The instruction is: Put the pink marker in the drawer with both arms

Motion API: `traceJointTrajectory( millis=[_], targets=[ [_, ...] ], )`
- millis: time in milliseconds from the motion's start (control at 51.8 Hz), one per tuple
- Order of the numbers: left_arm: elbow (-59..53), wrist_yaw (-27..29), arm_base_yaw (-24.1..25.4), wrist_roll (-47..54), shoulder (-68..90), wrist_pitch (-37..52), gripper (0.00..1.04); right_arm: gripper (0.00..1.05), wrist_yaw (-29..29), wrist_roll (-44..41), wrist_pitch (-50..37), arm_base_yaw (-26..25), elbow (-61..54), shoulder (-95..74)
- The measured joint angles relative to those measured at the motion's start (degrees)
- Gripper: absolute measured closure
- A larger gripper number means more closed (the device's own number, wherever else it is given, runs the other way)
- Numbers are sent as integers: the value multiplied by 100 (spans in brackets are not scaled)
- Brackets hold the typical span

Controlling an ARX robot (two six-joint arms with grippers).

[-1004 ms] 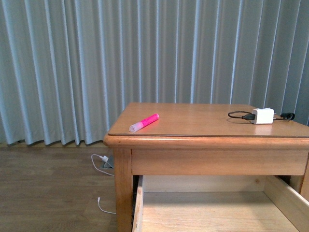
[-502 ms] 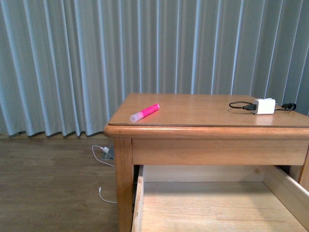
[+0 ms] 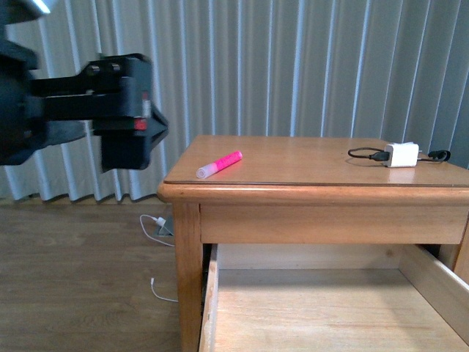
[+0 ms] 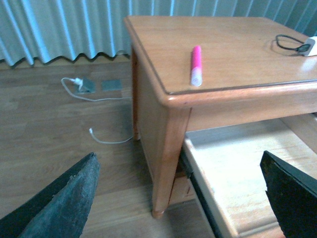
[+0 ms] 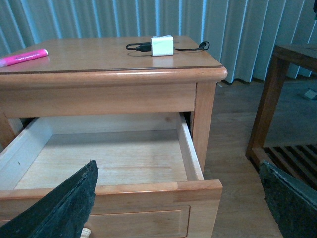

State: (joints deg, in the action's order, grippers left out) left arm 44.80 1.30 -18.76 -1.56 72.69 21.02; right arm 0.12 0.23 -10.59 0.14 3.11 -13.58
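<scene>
On the worktop (image 3: 308,172), near its front left corner, your pink marker (image 3: 219,165) lies flat with its pale cap end toward the edge, well apart from the white charger (image 3: 400,154). Below, the drawer (image 3: 322,308) stands pulled open, pale wood inside. Your left arm (image 3: 88,103) hangs off to the worktop's left. Your left hand (image 4: 178,156) is spread wide, gripping nothing. Your right hand (image 5: 178,163) is likewise spread, facing the open drawer.

1. One marker (image 3: 219,165) is counted.
2. One charger (image 3: 400,155) is counted, with one black cable (image 3: 377,156).
3. One worktop (image 3: 308,176) and one open drawer (image 3: 210,308) are seen.
4. Two claws are counted: left claw (image 4: 178,154), right claw (image 5: 177,164).
5. One arm (image 3: 88,110) is seen in the front view.
6. Two side tables are seen.
</scene>
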Motion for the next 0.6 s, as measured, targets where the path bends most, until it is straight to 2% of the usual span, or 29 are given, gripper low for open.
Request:
traceJointTrajectory(
  millis=[309,598],
  targets=[
    [2393,2,-26,157,2315,-505,6,8,0,0,0,0,0,0],
    [3901,-61,-28,284,3523,-1255,6,8,0,0,0,0,0,0]
  ],
)
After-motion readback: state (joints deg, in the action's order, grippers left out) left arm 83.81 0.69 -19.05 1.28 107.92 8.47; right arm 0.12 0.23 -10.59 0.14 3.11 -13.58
